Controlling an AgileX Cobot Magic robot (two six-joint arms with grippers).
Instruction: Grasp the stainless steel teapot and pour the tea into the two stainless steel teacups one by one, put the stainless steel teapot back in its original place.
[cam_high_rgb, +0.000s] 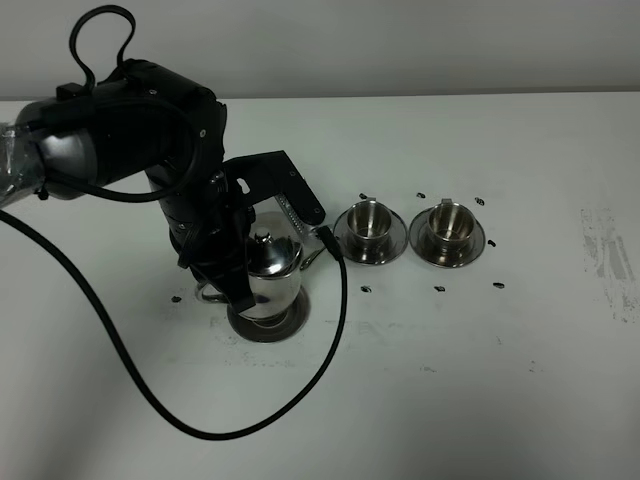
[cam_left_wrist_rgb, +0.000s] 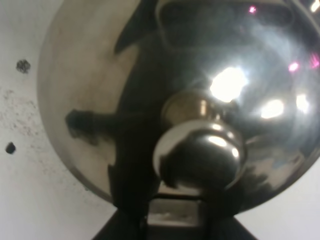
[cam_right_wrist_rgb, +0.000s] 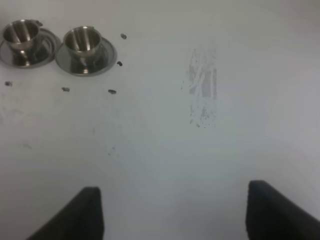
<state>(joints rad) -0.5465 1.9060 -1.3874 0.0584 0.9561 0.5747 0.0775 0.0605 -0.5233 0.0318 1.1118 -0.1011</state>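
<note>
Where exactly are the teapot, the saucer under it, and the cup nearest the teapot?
stainless steel teapot (cam_high_rgb: 272, 285), high camera view, on its shiny belly.
saucer under the teapot (cam_high_rgb: 270, 332), high camera view, on its front rim.
nearer teacup (cam_high_rgb: 370, 220), high camera view, on its inner bowl.

The teapot (cam_high_rgb: 272, 288) and teacups (cam_high_rgb: 371, 222) are mirror-glossy steel, the table (cam_high_rgb: 500, 400) matt.

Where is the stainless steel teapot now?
In the exterior high view the stainless steel teapot stands left of centre on its saucer, under the left arm, with the nearer teacup to its right.
</note>
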